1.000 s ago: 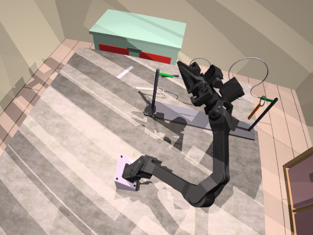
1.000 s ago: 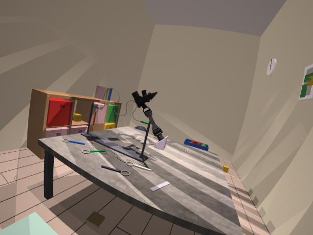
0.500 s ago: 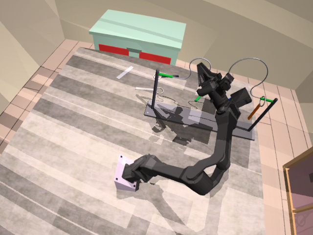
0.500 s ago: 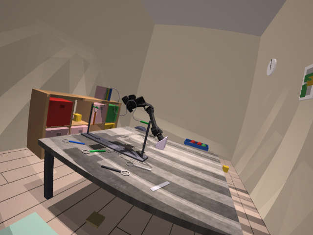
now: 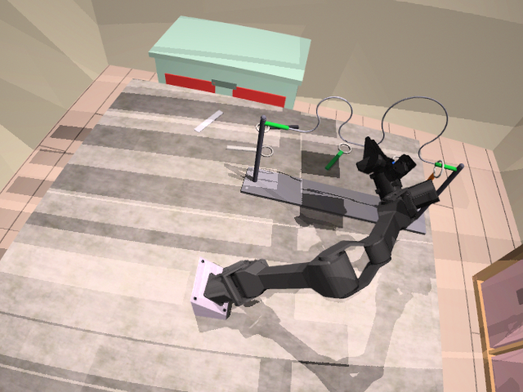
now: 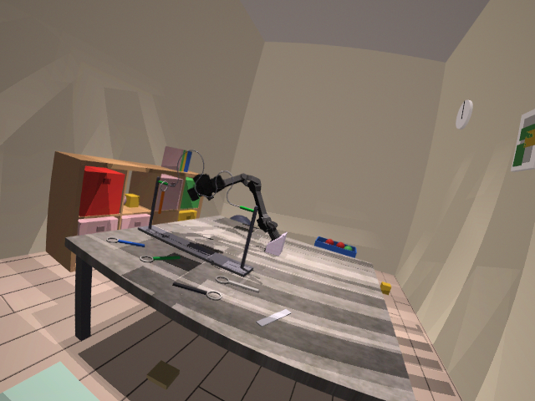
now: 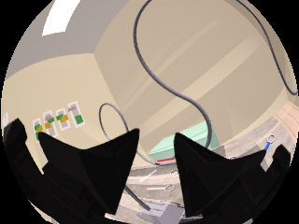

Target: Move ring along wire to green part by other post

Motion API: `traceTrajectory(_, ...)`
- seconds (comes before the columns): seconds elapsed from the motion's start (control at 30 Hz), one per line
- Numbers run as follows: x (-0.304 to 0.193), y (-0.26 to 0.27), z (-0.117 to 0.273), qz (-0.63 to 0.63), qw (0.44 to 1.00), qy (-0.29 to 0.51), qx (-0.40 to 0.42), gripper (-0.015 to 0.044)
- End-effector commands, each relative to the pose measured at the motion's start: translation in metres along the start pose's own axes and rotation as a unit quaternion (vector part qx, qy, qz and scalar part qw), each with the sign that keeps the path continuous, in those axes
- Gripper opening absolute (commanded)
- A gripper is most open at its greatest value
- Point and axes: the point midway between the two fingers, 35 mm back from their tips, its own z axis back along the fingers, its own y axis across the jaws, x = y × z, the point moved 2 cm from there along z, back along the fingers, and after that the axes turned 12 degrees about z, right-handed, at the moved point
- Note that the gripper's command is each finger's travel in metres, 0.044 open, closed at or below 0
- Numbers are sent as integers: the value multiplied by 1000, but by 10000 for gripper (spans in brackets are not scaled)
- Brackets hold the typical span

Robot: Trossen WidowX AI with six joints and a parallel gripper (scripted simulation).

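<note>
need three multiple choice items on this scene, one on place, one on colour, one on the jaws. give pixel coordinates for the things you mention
1. Where is the ring with the orange handle [image 5: 431, 177] [image 6: 161, 201]?
A. flat on the table
B. on the green part of the wire by one post
C. in the jaws
D. on the pale green chest

2. What colour is the handle of the loose ring lying nearest the blue-handled one [image 6: 131, 242] in the exterior view?
A. black
B. white
C. green
D. orange

3. How are the jaws?
A. shut on a handle
B. fully shut, tips touching
C. parted, with nothing held
D. shut on a post

1 B: the ring hangs around the green section, its handle pointing down.
2 C: the green handle [image 5: 333, 160] [image 6: 167, 257] lies next to it.
3 C: the wrist view shows a gap between the fingertips and no handle in it.
</note>
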Motion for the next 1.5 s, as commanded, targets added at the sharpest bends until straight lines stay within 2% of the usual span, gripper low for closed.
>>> traceTrajectory(0.0,-5,-29,16,11,999,7,-45,160)
traceTrajectory(0.1,-9,-50,27,43,997,8,-67,160)
traceTrajectory(0.27,-26,-106,67,136,982,21,-129,160)
traceTrajectory(0.5,-56,-168,145,266,939,62,-207,160)
traceTrajectory(0.7,-81,-199,217,359,891,110,-256,160)
traceTrajectory(1.07,-77,-205,220,361,889,111,-257,160)
traceTrajectory(1.3,-36,-209,167,361,889,109,-259,160)
traceTrajectory(1.47,-35,-209,166,362,889,109,-258,160)
